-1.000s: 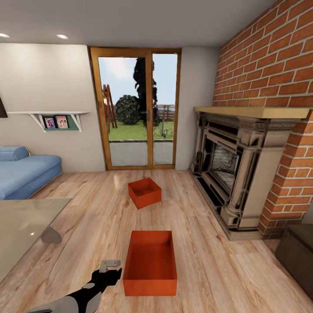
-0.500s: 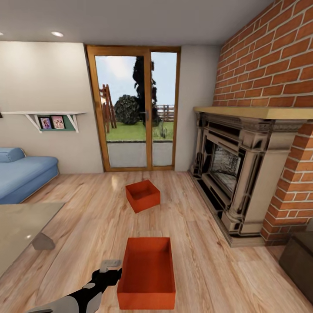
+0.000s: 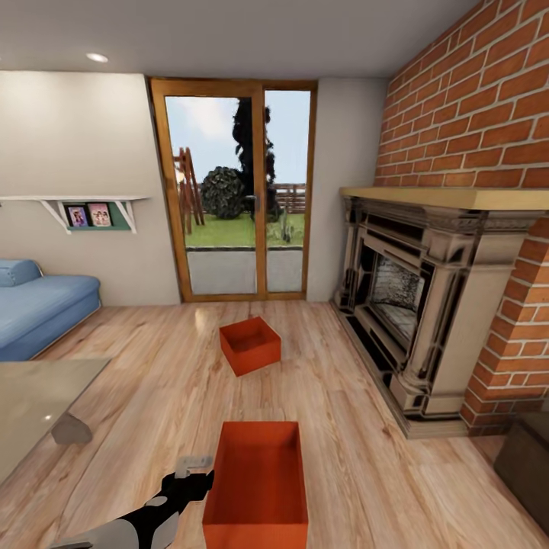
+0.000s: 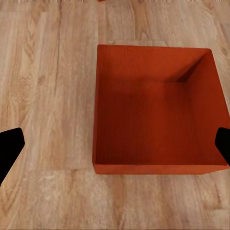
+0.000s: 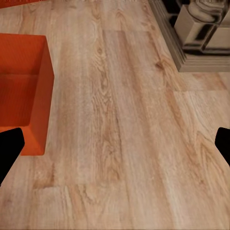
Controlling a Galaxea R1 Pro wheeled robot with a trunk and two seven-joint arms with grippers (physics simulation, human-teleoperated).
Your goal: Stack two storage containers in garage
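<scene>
Below the wide-open, empty left pincer (right likewise) sits the near container.

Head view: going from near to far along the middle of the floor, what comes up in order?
Left gripper at the bottom edge, beside the near storage container → bare wood plank floor → far storage container → wood-framed glass doors.

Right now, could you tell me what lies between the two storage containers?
Only bare wood plank floor separates the near container from the far container, in the head view.
</scene>
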